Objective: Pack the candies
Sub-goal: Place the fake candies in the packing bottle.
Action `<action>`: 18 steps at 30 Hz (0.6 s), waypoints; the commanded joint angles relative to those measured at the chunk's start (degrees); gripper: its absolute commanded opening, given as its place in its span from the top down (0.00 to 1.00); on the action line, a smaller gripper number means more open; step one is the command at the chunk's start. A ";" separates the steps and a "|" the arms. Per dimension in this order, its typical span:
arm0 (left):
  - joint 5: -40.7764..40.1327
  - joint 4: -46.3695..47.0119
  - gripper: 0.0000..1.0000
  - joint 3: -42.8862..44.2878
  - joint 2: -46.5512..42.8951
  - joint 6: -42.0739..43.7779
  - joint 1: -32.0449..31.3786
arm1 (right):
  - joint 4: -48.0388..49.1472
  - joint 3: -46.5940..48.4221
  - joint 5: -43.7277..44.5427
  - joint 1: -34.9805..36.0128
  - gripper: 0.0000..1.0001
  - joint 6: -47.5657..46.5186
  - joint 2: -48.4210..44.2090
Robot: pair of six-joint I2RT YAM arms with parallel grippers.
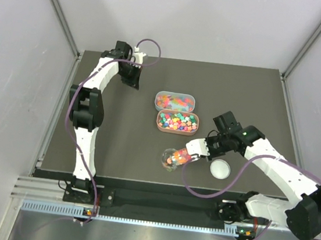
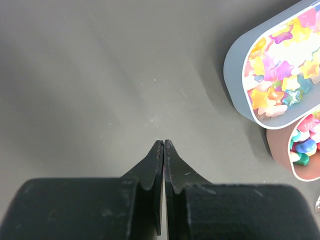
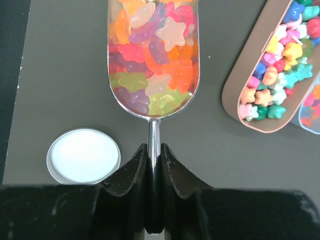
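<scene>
My right gripper [image 1: 202,148] [image 3: 154,150] is shut on the thin metal handle of a scoop [image 3: 153,60] heaped with small star-shaped candies in mixed colours. In the top view the scoop's [image 1: 181,155] tip lies over the small round clear jar [image 1: 169,160], which holds some candies. More candies fill a brown oval tray [image 1: 178,122] [image 3: 235,95] and a pale grey oval tray [image 1: 175,102] [image 2: 235,75]. My left gripper [image 1: 132,80] [image 2: 163,143] is shut and empty, hovering over bare table to the left of the trays.
The jar's white round lid [image 1: 220,169] [image 3: 83,156] lies flat on the dark table just right of the jar, beside my right gripper. The brown tray's end shows in the left wrist view [image 2: 278,150]. Grey walls enclose the table.
</scene>
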 commanded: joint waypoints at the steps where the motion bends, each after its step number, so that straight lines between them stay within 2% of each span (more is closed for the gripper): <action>1: 2.17 0.75 0.96 0.13 -2.32 -0.47 0.48 | -1.03 3.97 1.11 1.68 1.00 -0.62 0.69; 18: 5.34 1.19 0.96 1.80 -1.17 -1.70 1.27 | -3.23 8.64 6.12 4.50 1.00 1.14 3.15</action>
